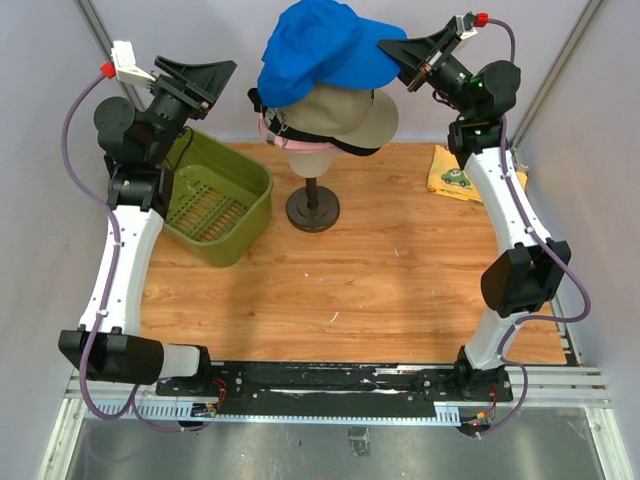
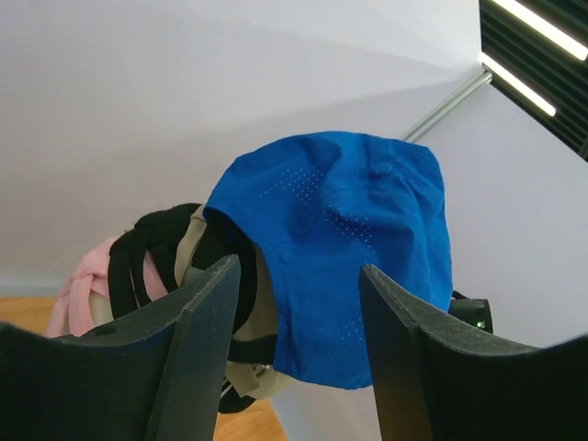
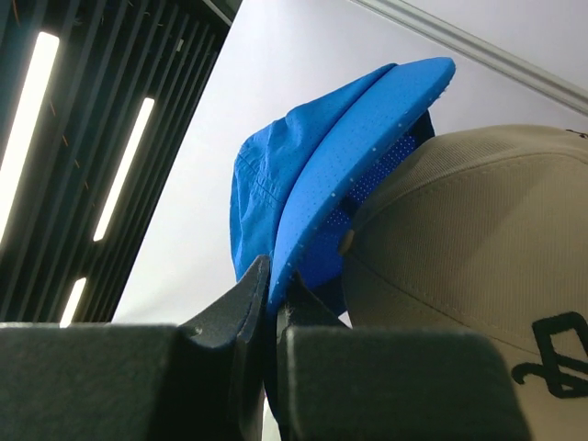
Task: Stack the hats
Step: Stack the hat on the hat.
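Right gripper (image 3: 274,299) pinches the blue cap (image 3: 349,156) at its brim edge above the mannequin head (image 1: 308,153); left gripper (image 2: 299,271) open, clear.

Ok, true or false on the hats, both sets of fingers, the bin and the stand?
The blue cap tops the beige cap. True.
The left fingers pinch the blue cap. False: they stand open, apart from it.
The right fingers are shut on the blue cap's brim. True.
The green bin holds a hat. False: no hat shows in it.
The stand lies tipped over. False: it stands upright on the table.
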Motion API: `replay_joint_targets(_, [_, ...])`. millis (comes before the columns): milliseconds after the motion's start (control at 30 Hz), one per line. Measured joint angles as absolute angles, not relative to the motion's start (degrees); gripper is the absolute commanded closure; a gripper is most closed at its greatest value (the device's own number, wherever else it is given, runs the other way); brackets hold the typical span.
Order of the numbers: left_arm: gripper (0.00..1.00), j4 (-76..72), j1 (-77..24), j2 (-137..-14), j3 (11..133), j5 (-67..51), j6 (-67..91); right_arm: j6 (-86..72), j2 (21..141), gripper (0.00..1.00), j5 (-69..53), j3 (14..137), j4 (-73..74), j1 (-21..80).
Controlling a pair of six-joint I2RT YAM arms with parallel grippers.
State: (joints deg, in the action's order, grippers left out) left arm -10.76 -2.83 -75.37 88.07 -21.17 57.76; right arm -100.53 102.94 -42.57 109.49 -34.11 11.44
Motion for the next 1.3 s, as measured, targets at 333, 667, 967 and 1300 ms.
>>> replay_joint_targets(333, [0.38, -8.78, -5.02, -77.25, 88.07, -22.15, 55.72, -103.53, 102.65, 0.99, -44.56, 106.02, -39.13, 9.85])
replay_joint_targets(667, [0.35, -8.62, -7.49, -81.93, 90.89, -23.66, 56.07, -106.72, 102.65, 0.99, -46.54, 100.53, -44.21, 7.29])
replay_joint_targets(967, [0.31, -8.05, -8.4, -85.45, 93.17, -24.08, 57.23, -108.68, 102.94, 0.99, -47.03, 99.68, -48.6, 6.22])
replay_joint_targets(1300, [0.3, -6.98, -8.4, -90.74, 102.61, -24.05, 58.24, -112.68, 107.24, 0.99, -47.31, 101.16, -54.35, 6.09])
